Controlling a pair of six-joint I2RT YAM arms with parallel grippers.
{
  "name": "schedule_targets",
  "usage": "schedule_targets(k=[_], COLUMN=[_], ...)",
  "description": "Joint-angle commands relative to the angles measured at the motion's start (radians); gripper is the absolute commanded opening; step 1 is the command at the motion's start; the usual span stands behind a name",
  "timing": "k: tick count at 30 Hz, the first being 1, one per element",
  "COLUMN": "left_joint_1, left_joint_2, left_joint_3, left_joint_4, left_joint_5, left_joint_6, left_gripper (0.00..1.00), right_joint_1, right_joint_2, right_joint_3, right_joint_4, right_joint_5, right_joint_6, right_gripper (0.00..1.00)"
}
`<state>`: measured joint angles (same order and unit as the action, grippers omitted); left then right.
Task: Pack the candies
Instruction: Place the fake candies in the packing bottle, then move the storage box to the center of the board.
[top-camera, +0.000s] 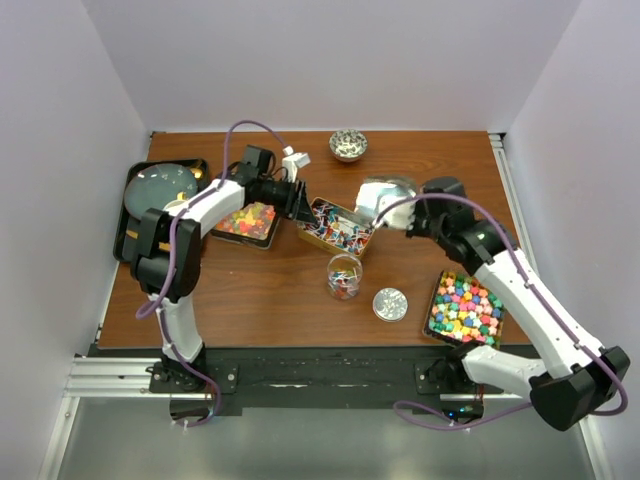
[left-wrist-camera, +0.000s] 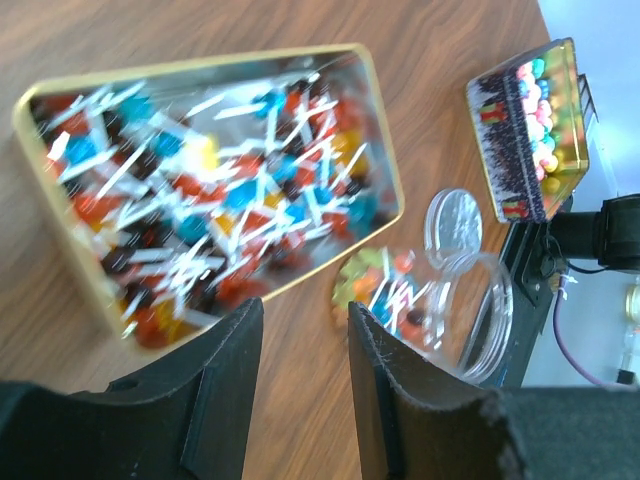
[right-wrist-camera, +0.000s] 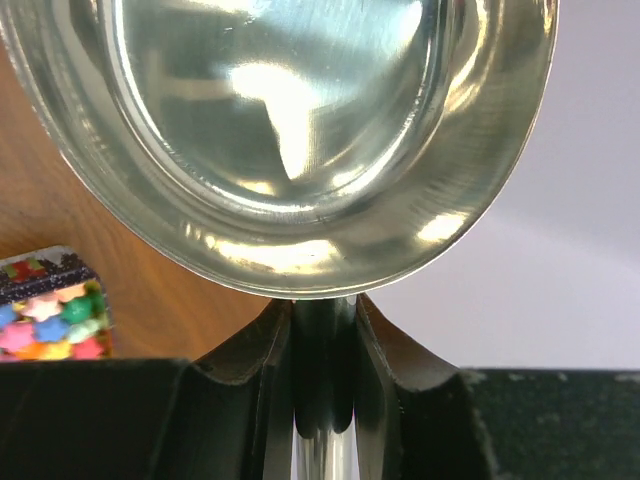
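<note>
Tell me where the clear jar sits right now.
In the top view, the clear jar stands mid-table, just nearer the arms than the tin of wrapped candies, a round lid to its right.

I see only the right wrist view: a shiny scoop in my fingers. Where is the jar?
Observer: The jar stands open mid-table, just nearer the arm bases than the tin of wrapped candies.
Operator: Is it filled?
Observer: Only partly; a few candies lie inside.
Operator: And the left arm?
Observer: The left gripper hovers open at that tin's edge, holding nothing.
</note>
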<state>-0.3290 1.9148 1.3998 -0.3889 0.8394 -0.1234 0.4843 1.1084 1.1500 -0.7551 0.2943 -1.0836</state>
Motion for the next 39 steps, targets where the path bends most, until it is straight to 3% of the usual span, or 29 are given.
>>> schedule_targets(k=[1,9,16,21,27,39], left_joint_1=[-0.08,-0.323,-0.531,-0.619,-0.674,-0.749], left_joint_2=[-0.011,0.058,0.208,0.274,0.391,0.515], left_joint_3=[0.079,0.306,0.452,0.482,0.596,0.637], left_joint_4=[0.056,0.085,0.084,0.183,0.191,0.216], left_joint_5=[-0.043,-0.152,-0.215,-0.267,-0.316,-0.379], left_joint_6=[-0.059,-0.088,-0.087,-0.117,-0.136,-0.203], left_gripper=[0.45,0.45,0.46,0.48,0.5,0.54], right_joint_1=[-0.152,-0.39,-0.584,-0.624,-0.639,-0.644], right_joint_2=[0.002,0.018,0.007,0.007,0.025,0.024], right_joint_3=[0.065,0.14,0.16,0.166,0.198,0.195], right_joint_4=[0.007,-0.033,-0.07,-0.082,-0.108,-0.145], right_joint_5=[0.088,0.109,0.06,0.031,0.02,-0.026], right_joint_6=[0.404,0.735,0.823,0.826,0.817,0.786], right_gripper=[0.0,0.0,0.0,0.0,0.0,0.0])
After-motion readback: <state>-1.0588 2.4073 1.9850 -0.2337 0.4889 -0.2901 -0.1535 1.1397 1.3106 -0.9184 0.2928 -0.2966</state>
